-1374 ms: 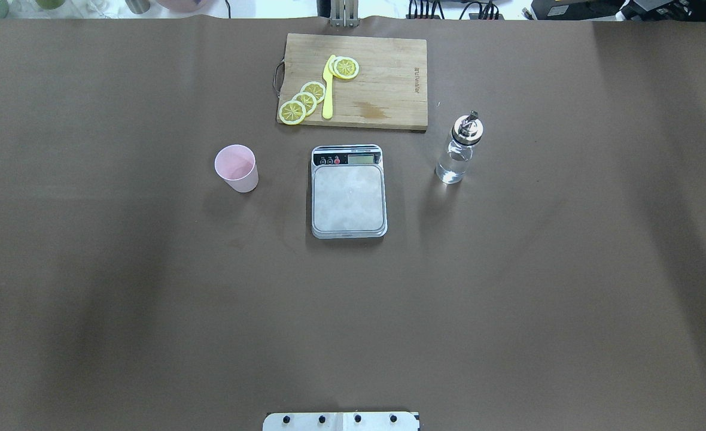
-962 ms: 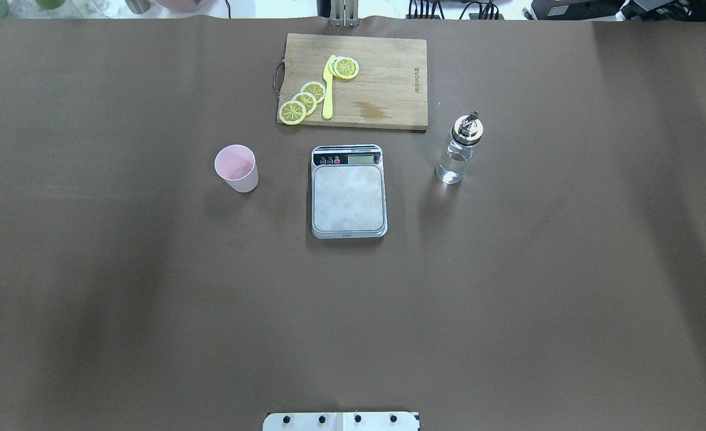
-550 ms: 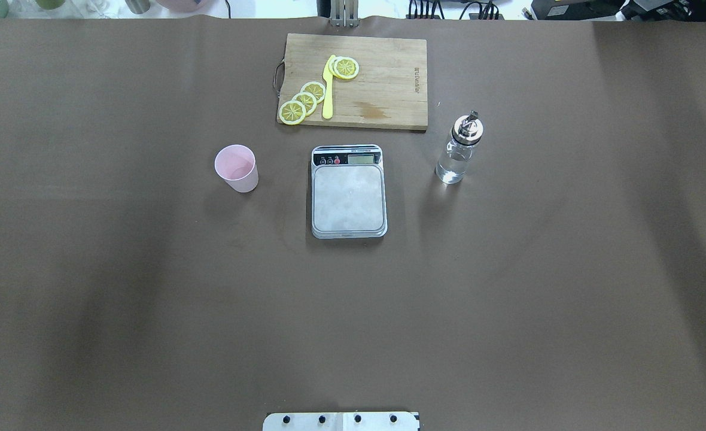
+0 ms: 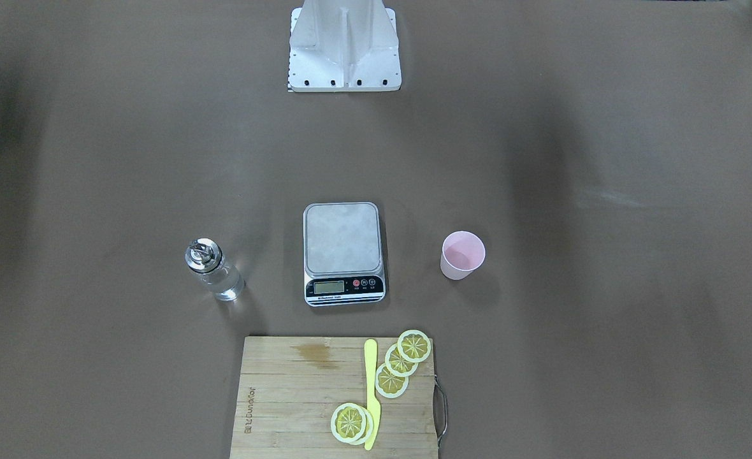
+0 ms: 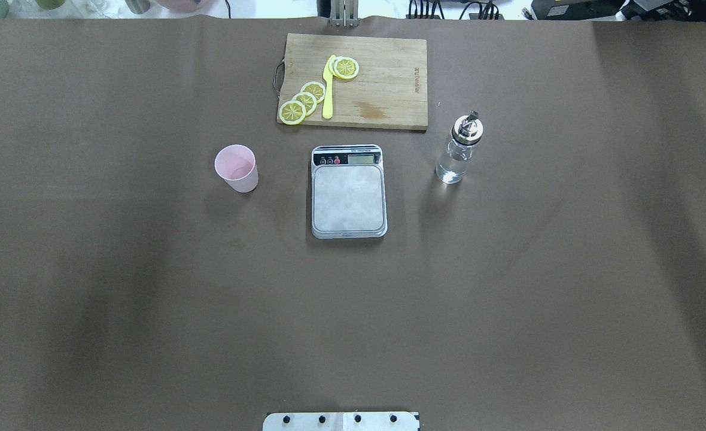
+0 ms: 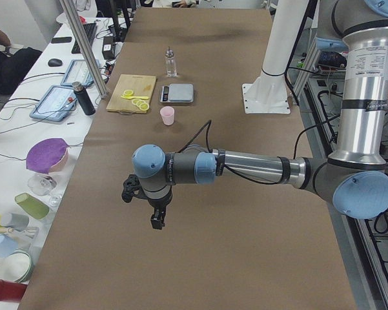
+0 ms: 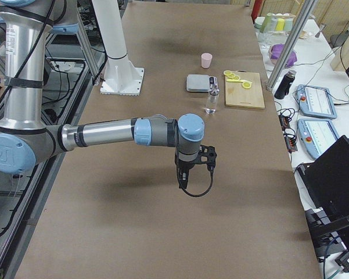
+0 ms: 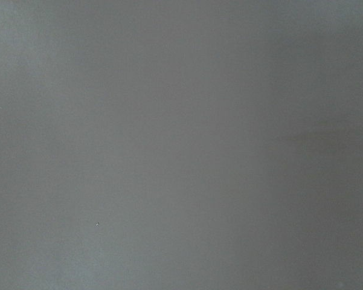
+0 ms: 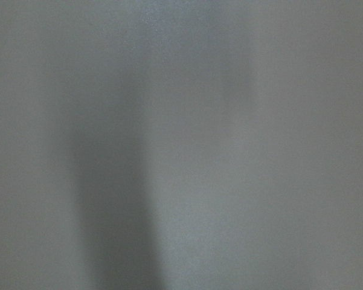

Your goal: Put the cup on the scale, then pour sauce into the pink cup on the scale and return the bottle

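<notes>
Risk begins with the long reach: our left gripper (image 6: 156,223) hangs fingers-down over bare table (image 5: 149,299), as does our right gripper (image 7: 182,185), and we cannot tell whether either is open or closed. The cup (image 5: 236,168) stands upright well apart from the left gripper, inward of it, not yet on the scale (image 5: 348,197) just beyond it. The bottle (image 5: 458,152) stands well apart from the right gripper, likewise inward. We judge the cup light and tapered, so a hard squeeze could buckle it and a glancing finger could tip it. Set off-centre, it might topple under the sauce. Smooth glass could slip during the tilt, and the board (image 5: 389,90) beside the bottle crowds its return
</notes>
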Action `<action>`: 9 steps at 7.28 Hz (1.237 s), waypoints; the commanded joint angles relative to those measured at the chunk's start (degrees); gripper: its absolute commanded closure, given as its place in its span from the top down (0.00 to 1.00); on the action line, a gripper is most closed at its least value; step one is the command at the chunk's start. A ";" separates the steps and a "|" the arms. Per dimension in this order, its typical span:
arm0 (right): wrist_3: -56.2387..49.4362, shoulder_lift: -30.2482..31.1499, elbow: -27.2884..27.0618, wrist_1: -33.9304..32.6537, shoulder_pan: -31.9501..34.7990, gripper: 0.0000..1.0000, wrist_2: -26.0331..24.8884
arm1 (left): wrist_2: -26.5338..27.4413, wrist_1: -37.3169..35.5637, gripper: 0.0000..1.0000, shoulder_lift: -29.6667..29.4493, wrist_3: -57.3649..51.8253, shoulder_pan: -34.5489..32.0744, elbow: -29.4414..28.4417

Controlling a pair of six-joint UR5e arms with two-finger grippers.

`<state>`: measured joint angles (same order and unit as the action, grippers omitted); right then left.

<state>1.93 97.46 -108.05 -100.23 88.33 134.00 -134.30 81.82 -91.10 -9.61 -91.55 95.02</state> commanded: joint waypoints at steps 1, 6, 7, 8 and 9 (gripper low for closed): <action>0.01 -0.17 -0.15 -0.14 0.26 1.00 0.39 | 0.18 0.45 0.98 -0.83 0.03 0.15 -0.44; -0.08 -0.52 1.87 -0.32 0.26 1.00 3.01 | 0.18 0.36 0.98 -2.77 0.12 0.06 -1.68; 0.00 -0.26 1.96 -0.49 0.26 1.00 2.33 | 0.18 0.36 0.98 -2.68 0.12 0.06 -1.59; 0.01 -0.08 2.05 -0.41 0.26 1.00 2.15 | 0.09 0.36 0.98 -2.68 0.04 -0.03 -1.42; 0.01 -0.25 1.96 -0.32 0.26 1.00 2.58 | 0.00 0.36 0.98 -2.60 0.12 -0.03 -1.50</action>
<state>1.93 97.23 -106.06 -100.63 88.59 136.31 -134.19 82.18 -93.77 -9.53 -91.55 93.50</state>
